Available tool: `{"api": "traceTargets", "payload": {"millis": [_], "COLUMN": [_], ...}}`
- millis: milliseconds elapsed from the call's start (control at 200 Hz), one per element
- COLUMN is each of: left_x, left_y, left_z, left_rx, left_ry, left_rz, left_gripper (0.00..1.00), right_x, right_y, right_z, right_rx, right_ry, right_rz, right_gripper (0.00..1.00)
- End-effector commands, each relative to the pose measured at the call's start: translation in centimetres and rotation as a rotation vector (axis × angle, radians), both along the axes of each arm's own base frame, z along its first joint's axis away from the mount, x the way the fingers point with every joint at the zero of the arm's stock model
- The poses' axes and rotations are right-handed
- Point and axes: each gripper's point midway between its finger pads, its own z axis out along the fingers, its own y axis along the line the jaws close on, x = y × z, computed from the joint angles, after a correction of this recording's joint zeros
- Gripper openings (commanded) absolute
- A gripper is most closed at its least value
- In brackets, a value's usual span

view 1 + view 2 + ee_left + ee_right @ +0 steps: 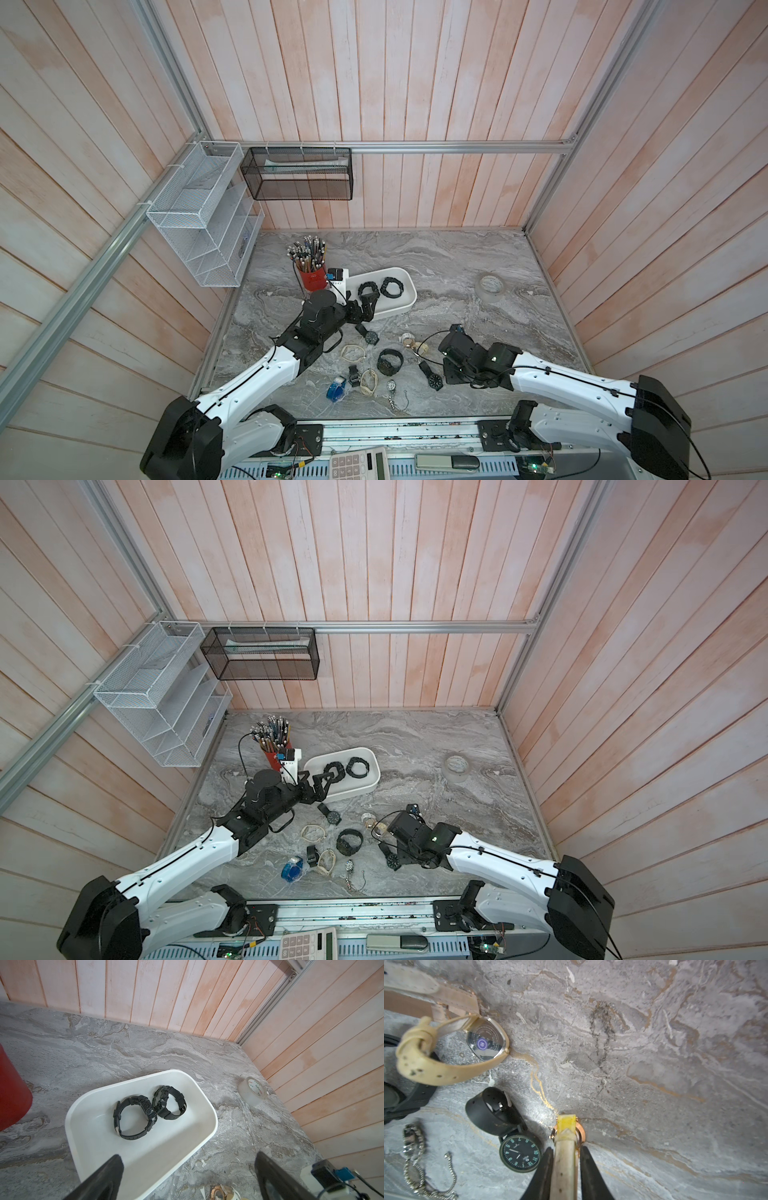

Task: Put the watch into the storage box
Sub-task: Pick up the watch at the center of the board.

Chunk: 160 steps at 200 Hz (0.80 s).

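The storage box (395, 306) is a white tub at the middle left of the marble table, seen in both top views (365, 785). Two black watches (149, 1109) lie in the tub (166, 1140). My left gripper (360, 308) hangs wide open over the tub's near end, nothing between its fingers (116, 1165). My right gripper (448, 368) is low over the table's front right. In the right wrist view it (566, 1148) is shut on the cream strap of a watch (565, 1167) with a rose-gold case. That case rests on the table.
A red pencil cup (312, 277) stands left of the tub. A clear tape roll (489, 286) lies at the far right. Several loose watches lie near the front, among them a black-dialled one (520, 1154), a cream one (446, 1064) and a chain one (413, 1147). Wire baskets (199, 220) hang on the left wall.
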Motion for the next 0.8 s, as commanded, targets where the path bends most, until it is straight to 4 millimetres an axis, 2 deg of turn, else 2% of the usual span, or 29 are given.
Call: {"api": "traceTargets", "payload": {"millis": [0,165,420,520,570,670,795], "left_x": [-0.3,-0.4,-0.7,-0.8,-0.9,-1.1,-1.1], "left_y": [0.4,0.6,1.1,1.3,1.5,1.7,1.8], "left_z": [-0.1,-0.1,-0.1,-0.1,-0.1,0.0,-0.1], "left_rx": [0.013,0.018,0.023,0.025,0.027,0.028,0.026], "left_ry": [-0.013,-0.013,-0.010,-0.011,-0.010,-0.010,-0.009], "left_rz": [0.012,0.020,0.034,0.041,0.044,0.050,0.057], "left_gripper": [1.00,1.00,1.00,1.00,0.99,1.00,1.00], "right_x": [1.5,2.7,6.2,7.1,6.9,5.1,2.0], "right_y": [0.3,0.7,2.1,2.1,1.9,1.5,0.7], "right_z": [1.5,3.2,8.1,8.9,8.8,7.4,5.0], "right_rx": [-0.014,-0.021,0.007,0.000,-0.008,-0.017,0.004], "right_ry": [-0.068,-0.120,-0.271,-0.280,-0.265,-0.174,-0.036], "right_rz": [-0.019,-0.030,-0.027,-0.019,-0.019,0.016,-0.009], "right_gripper": [0.22,0.21,0.21,0.25,0.34,0.52,0.58]}}
